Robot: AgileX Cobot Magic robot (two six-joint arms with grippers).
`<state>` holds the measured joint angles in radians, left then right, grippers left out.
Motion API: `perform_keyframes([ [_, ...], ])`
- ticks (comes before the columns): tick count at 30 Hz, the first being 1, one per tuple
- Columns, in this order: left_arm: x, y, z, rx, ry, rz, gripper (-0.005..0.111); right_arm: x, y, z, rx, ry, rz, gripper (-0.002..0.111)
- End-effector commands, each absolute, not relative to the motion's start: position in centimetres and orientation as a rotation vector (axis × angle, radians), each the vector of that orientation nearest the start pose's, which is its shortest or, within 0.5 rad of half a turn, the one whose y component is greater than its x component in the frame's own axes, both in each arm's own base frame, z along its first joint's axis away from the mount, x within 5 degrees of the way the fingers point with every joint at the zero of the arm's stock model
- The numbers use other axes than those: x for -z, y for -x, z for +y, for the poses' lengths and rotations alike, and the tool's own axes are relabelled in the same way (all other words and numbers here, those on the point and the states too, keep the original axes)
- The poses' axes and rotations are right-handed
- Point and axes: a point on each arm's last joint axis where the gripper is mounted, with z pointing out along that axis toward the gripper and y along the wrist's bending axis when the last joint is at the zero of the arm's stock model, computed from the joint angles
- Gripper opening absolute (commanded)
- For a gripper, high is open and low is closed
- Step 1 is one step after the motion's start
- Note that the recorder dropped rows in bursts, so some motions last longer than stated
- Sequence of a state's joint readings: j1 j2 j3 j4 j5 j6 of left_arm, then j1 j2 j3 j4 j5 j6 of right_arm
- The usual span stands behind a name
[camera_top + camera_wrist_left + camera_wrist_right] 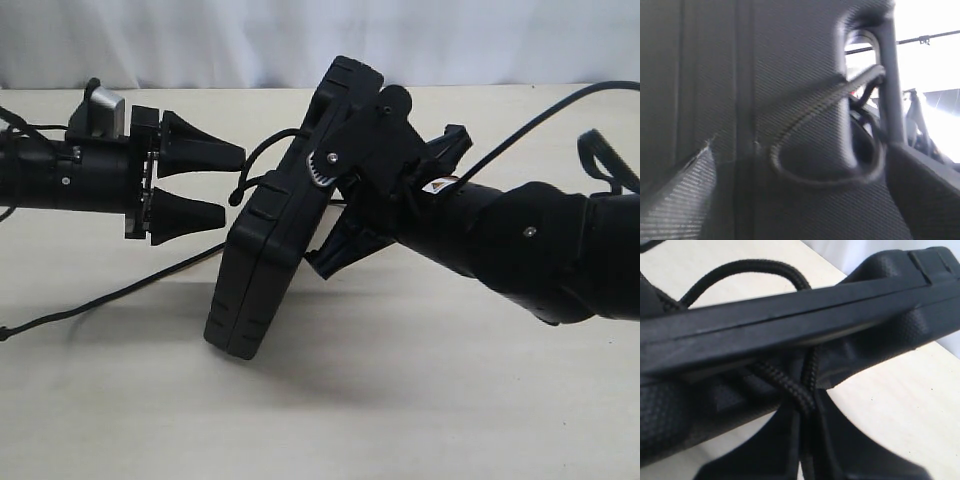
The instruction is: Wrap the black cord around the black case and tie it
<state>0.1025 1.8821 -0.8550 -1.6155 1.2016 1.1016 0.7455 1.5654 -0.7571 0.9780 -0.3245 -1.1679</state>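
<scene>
The black case (265, 250) stands tilted on its lower edge at the table's middle. A loop of the black cord (256, 155) bulges from its left face. My left gripper (232, 184) hovers just left of that loop, open, with nothing between its fingers. In the left wrist view the case (715, 100) fills the frame, and the cord (810, 107) runs through the handle hole (860, 50) and curves back. My right gripper (330, 235) reaches in at the case's right side. Its fingers are shut on crossed cord strands (785, 385) under the case's edge (790, 325).
A thin black strand (100, 300) trails over the pale table (400, 400) to the left edge; whether it is cord or wire I cannot tell. A white curtain (200, 40) backs the table. The right arm's bulk (540, 250) fills the right side.
</scene>
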Motion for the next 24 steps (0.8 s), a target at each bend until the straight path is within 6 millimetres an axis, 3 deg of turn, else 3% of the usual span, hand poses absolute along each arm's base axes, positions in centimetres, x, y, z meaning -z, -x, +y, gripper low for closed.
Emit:
perform_keyframes([
  [1, -16.6, -32.5, -5.7, 1.681, 0.188, 2.173, 0.085, -21.6, -24.8, 19.7, -0.046, 0.805, 1.908, 0.004],
  [4, -16.1, -32.3, -7.5, 1.715, 0.146, 2.202, 0.083, -21.6, -24.8, 19.7, -0.046, 0.805, 1.908, 0.004],
  [6, -15.9, -32.3, -8.0, 1.732, 0.163, 2.195, 0.074, -21.6, -24.8, 19.7, -0.046, 0.805, 1.908, 0.004],
  [13, -15.9, -32.4, -8.0, 1.734, 0.169, 2.189, 0.003, -21.6, -24.8, 19.7, -0.046, 0.805, 1.908, 0.005],
  [16, -15.9, -32.4, -7.9, 1.732, 0.173, 2.187, 0.000, -21.6, -24.8, 19.7, -0.046, 0.805, 1.908, 0.017],
  [21, -16.1, -32.9, -6.4, 1.706, 0.216, 2.161, 0.000, -21.6, -24.9, 19.5, -0.056, 0.745, 1.935, 0.062],
  [24, -16.2, -33.4, -5.0, 1.679, 0.252, 2.135, 0.000, -21.4, -25.0, 19.0, -0.062, 0.629, 1.998, 0.071],
])
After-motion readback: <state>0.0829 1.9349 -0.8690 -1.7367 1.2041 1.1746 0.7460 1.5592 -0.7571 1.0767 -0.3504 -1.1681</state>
